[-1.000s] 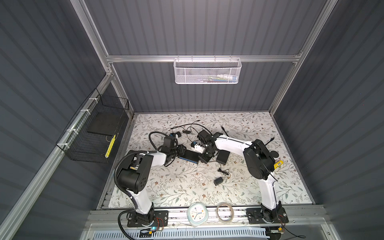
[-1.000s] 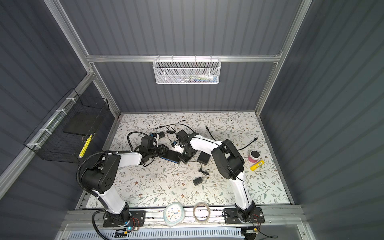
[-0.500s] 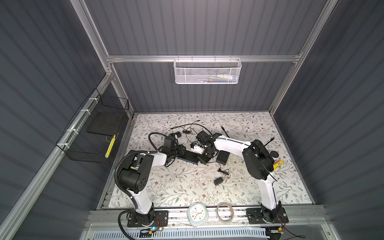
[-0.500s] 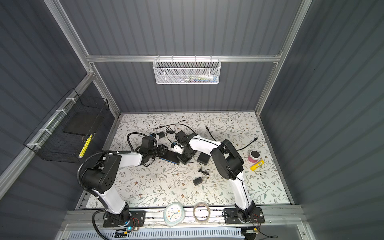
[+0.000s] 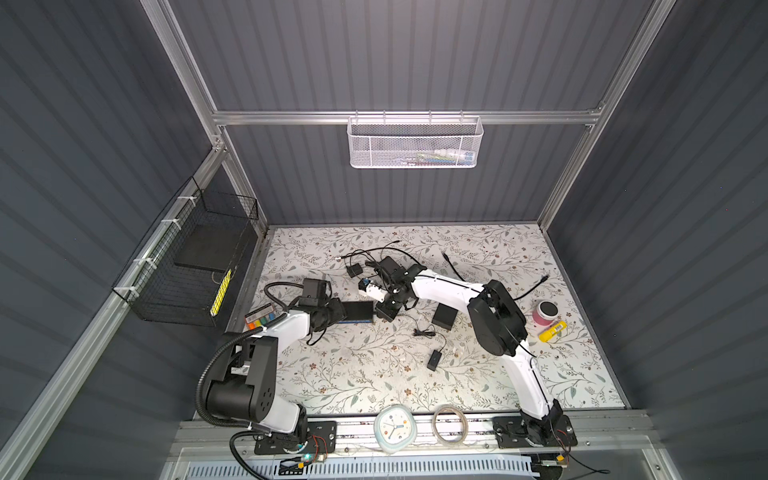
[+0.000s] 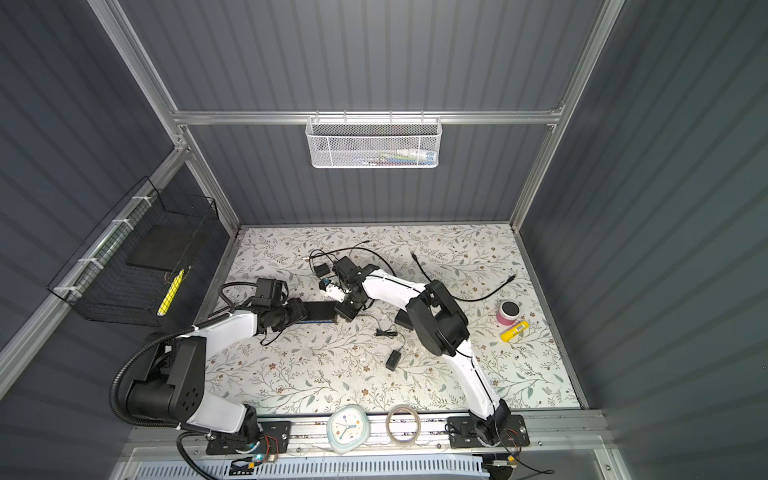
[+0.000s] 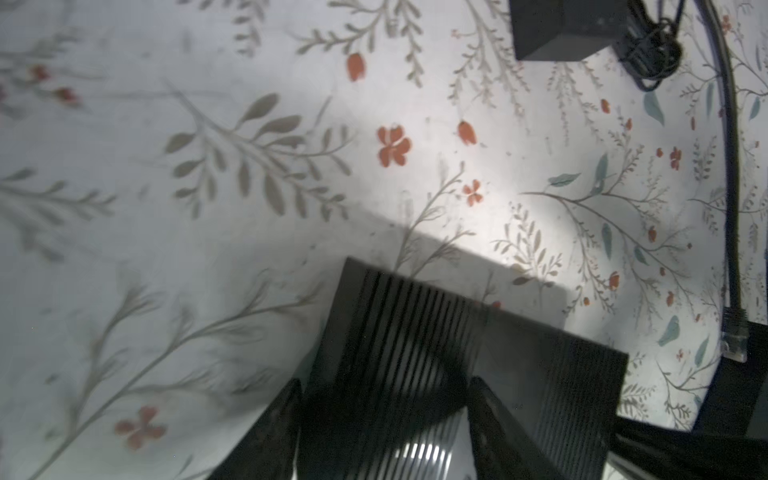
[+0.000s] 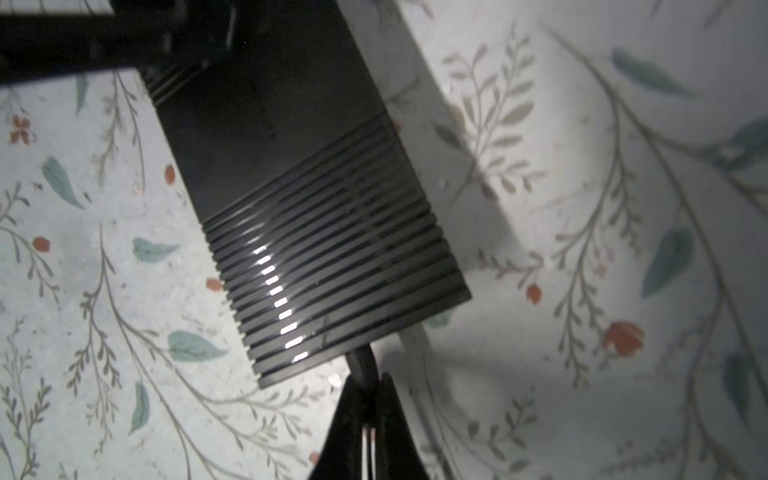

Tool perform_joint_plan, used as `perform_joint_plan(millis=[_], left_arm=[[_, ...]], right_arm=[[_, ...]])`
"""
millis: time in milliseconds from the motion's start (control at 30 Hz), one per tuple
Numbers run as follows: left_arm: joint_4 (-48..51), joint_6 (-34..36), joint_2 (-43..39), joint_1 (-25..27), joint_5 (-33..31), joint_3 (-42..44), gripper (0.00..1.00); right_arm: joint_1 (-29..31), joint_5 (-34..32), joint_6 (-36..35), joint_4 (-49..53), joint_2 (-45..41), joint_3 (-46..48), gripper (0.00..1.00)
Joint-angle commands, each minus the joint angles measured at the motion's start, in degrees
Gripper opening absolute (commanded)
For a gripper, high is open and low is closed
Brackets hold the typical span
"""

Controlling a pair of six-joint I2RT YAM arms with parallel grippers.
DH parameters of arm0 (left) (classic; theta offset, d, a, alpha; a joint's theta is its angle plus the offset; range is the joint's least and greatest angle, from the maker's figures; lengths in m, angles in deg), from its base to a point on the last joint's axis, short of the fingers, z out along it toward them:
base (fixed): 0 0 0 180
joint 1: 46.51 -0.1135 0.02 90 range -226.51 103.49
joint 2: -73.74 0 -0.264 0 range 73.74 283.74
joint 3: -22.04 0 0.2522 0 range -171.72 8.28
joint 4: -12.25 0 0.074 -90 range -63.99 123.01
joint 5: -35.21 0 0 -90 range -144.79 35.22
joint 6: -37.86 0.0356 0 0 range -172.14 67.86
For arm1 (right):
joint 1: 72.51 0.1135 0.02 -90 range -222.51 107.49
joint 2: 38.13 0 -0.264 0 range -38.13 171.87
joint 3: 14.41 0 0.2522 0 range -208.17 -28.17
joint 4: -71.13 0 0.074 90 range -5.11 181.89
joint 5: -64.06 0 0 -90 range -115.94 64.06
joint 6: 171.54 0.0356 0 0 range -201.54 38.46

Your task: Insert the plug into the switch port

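There were two robot arms (image 5: 446, 286). The surface (image 5: 374, 386) carried one flat black box (image 5: 355, 311) with a blue strip, one plug (image 8: 362, 360), three black adapter blocks (image 5: 444, 316), one pink-and-black pot (image 5: 545, 312), one yellow stick (image 5: 552, 331) and one colour card (image 5: 259, 320). The black cables (image 7: 735, 187) were too tangled to count. One clock (image 5: 395, 428) and one tape roll (image 5: 450, 424) lay on the front rail. Two baskets hung on the walls: one white mesh basket (image 5: 415, 141) and one black wire basket (image 5: 195, 257) holding one dark slab (image 5: 208, 249) and one yellow strip (image 5: 220, 291).
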Motion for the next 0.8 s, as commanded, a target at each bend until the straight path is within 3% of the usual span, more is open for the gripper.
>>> perform_joint_plan(millis=[0,67,167,267,567,767], left_arm=[[8.8,0.8,-3.4,-2.3,-2.2,1.1,0.69],[10.3,1.5,-5.3,-3.6,-3.5,0.6,0.74],[11.7,2.2,-7.5,-5.5,-4.0,-0.4,0.76],[13.2,3.3,-9.3,-6.2,-4.8,-2.2,0.77],[12.9,7.6,-10.0,-6.7,-2.5,-7.6,0.76],[11.8,8.8,-6.3,-6.7,-1.0,-10.0,0.76]], right_arm=[[2.0,1.9,0.0,-3.1,2.3,-5.3,0.09],[3.0,1.6,0.7,-2.4,4.2,-8.1,0.13],[4.1,0.8,1.8,-0.6,5.8,-11.3,0.26],[3.7,-1.5,3.3,0.4,3.2,-9.7,0.37],[-1.5,-6.7,13.1,-2.0,-22.0,13.6,0.57],[-5.5,-8.1,22.3,0.4,-34.8,31.0,0.63]])
